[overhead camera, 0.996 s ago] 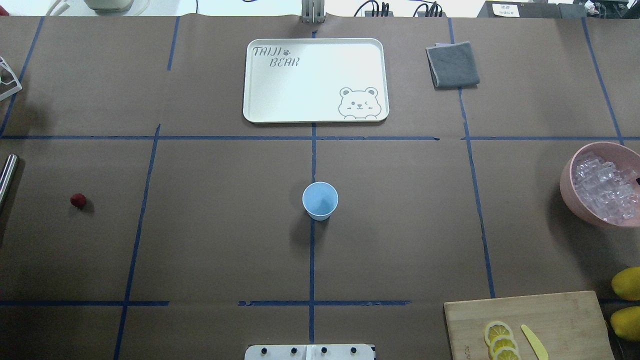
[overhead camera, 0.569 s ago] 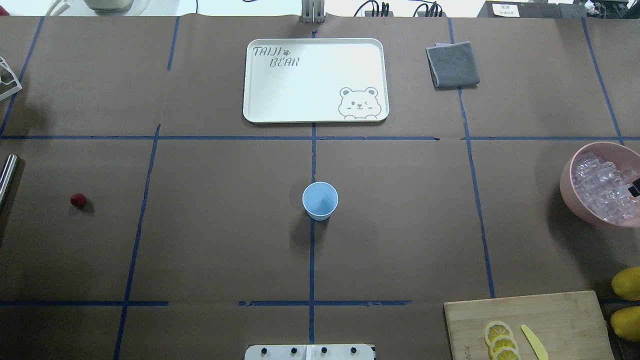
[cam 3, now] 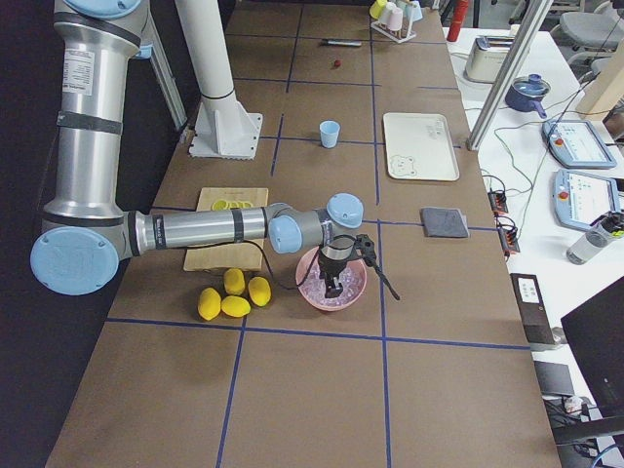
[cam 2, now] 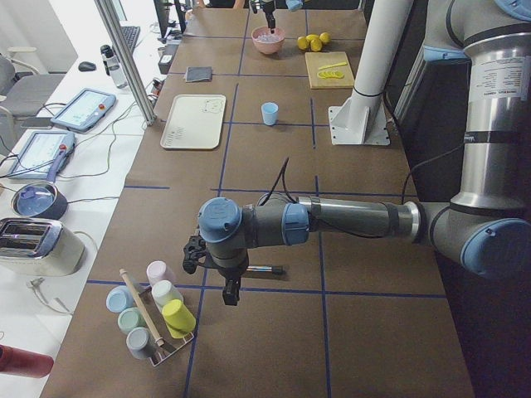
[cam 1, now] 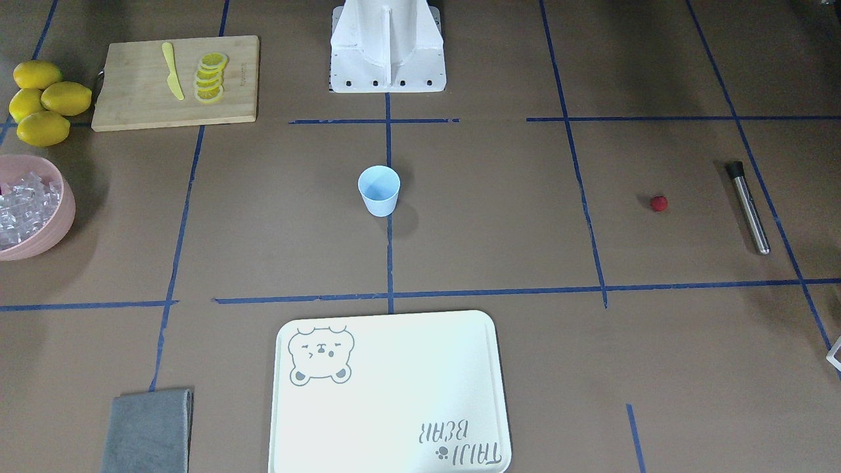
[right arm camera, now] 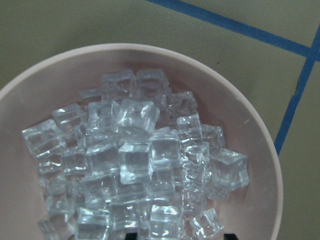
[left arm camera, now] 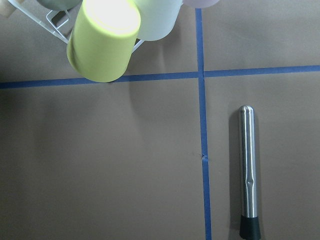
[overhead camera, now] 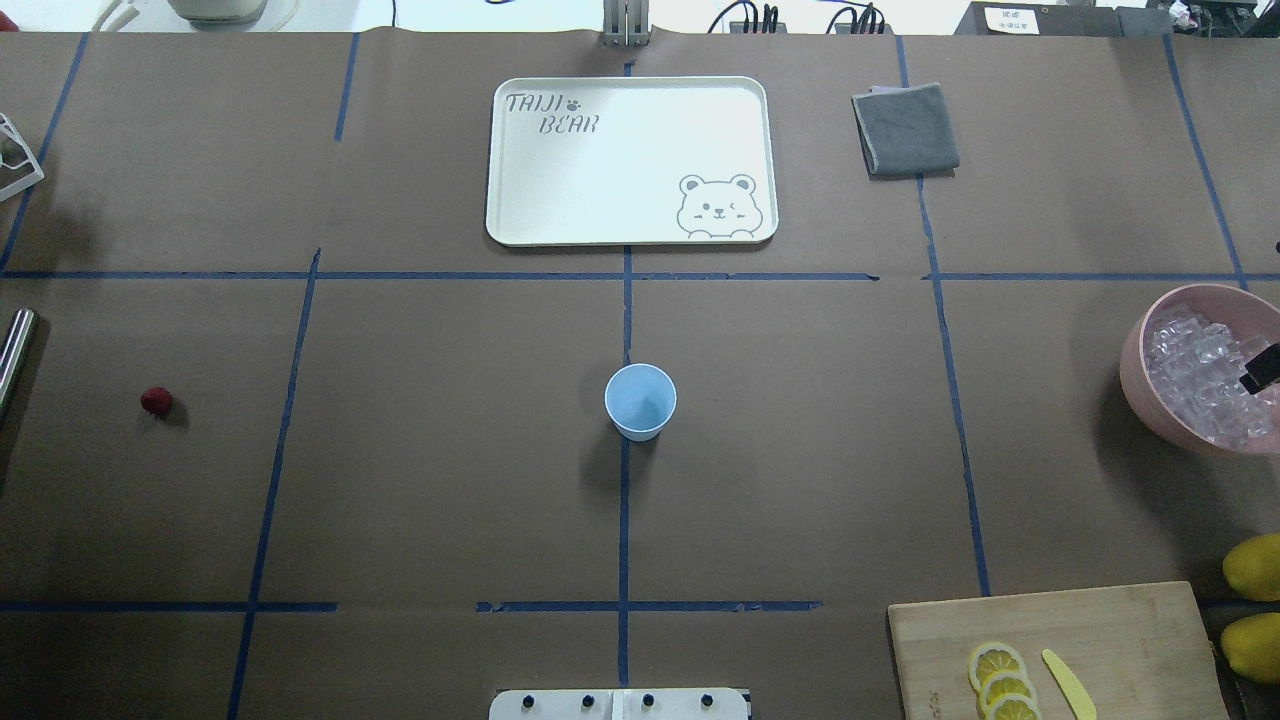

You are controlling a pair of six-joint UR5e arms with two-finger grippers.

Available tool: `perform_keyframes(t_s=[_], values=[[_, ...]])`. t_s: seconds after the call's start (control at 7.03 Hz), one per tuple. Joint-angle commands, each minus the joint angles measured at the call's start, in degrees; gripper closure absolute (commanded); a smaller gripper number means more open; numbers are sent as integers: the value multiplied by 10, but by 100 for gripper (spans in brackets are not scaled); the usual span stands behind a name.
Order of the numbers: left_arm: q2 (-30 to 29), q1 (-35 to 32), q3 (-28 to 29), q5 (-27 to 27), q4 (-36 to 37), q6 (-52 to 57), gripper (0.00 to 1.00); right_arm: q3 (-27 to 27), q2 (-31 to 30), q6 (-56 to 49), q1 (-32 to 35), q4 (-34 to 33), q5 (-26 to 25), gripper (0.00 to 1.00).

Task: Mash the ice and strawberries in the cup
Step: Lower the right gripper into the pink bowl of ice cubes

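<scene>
Brown paper ruled with blue tape covers the table (overhead camera: 450, 480), and the cup (overhead camera: 640, 400) stands upright at its middle, apparently with nothing in it. Well off to the cup's right, the ice (right arm camera: 135, 160) is heaped in a pink bowl (right arm camera: 240, 125). The strawberry (overhead camera: 156, 401) lies alone far to the cup's left, with a steel muddler (left arm camera: 247, 170) beyond it. The right gripper (cam 3: 334, 284) hangs over the bowl. Two dark slivers at the wrist view's lower edge, well apart, suggest spread fingertips gripping nothing. The left gripper (cam 2: 231, 292) points down near the muddler, but whether its fingers are apart or together I cannot tell. The cubes look hard and slick, so one on top is best pinched across flat faces. The berry is probably soft and needs a light pinch. The overhead view crops the bowl and most of the muddler.
</scene>
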Motion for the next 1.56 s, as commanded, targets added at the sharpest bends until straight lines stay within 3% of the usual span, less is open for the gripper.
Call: perform_keyframes(t_s=[0.0, 1.42], values=[[0, 0, -5, 0, 1, 0, 0, -3, 1, 2, -9, 0, 2, 38], [-1, -2, -5, 0, 1, 0, 0, -21, 16, -5, -26, 1, 4, 41]])
